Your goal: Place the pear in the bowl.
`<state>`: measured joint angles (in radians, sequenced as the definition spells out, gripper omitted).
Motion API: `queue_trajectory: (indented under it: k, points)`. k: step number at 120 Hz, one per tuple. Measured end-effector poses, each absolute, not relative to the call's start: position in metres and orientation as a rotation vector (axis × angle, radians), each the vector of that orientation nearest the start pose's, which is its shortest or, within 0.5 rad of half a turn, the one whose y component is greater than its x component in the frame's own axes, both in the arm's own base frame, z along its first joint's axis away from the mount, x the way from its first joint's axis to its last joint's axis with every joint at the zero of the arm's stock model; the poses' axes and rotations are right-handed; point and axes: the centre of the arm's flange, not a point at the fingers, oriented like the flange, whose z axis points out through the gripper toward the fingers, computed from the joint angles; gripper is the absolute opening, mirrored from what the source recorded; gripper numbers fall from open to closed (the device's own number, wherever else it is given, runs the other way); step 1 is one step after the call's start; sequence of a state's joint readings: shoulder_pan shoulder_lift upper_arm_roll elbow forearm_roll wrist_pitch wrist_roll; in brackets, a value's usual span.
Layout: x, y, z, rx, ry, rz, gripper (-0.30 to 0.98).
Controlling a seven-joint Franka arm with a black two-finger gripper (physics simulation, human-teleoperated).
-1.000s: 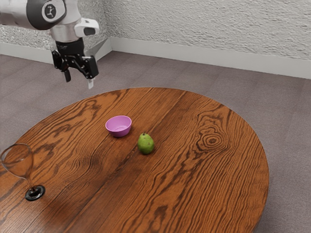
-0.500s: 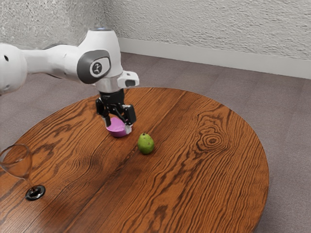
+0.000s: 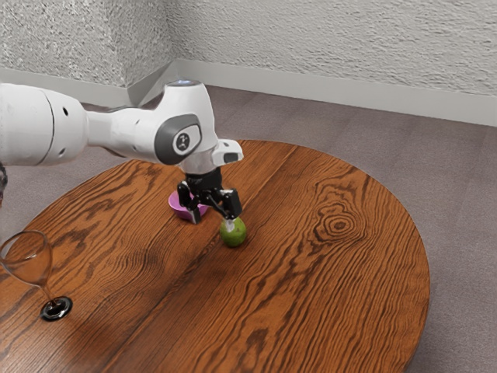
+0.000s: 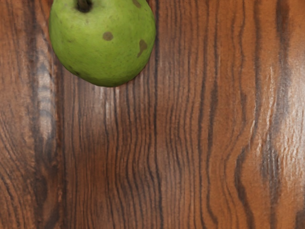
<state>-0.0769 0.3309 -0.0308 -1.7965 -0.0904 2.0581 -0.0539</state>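
One green, brown-spotted pear (image 4: 102, 47) sits near the widely spread, empty claw (image 3: 213, 221).

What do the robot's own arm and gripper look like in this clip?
The arm is glossy white with rounded segments; a dark grey oval panel bears a round emblem. The gripper is black and two-fingered.

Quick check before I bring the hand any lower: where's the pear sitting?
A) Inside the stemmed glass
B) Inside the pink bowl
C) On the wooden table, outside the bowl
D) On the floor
C: the exterior view shows the pear resting on the wooden table, outside the pink bowl.
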Motion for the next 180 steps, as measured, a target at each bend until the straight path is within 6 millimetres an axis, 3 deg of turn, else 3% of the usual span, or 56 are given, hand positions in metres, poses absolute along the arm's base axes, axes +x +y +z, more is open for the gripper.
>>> queue_trajectory:
  k: [30,59,89,115,180]
  points:
    - [0.667,-0.061,0.343,-3.227,-0.046,0.065,0.69]
    - [0.681,-0.043,0.318,-3.229,-0.097,0.071,0.69]
    - [0.685,-0.046,0.297,-3.233,-0.087,0.08,0.69]
    - [0.697,-0.048,0.291,-3.237,-0.077,0.034,0.69]
    - [0.699,-0.046,0.276,-3.246,-0.084,0.035,0.69]
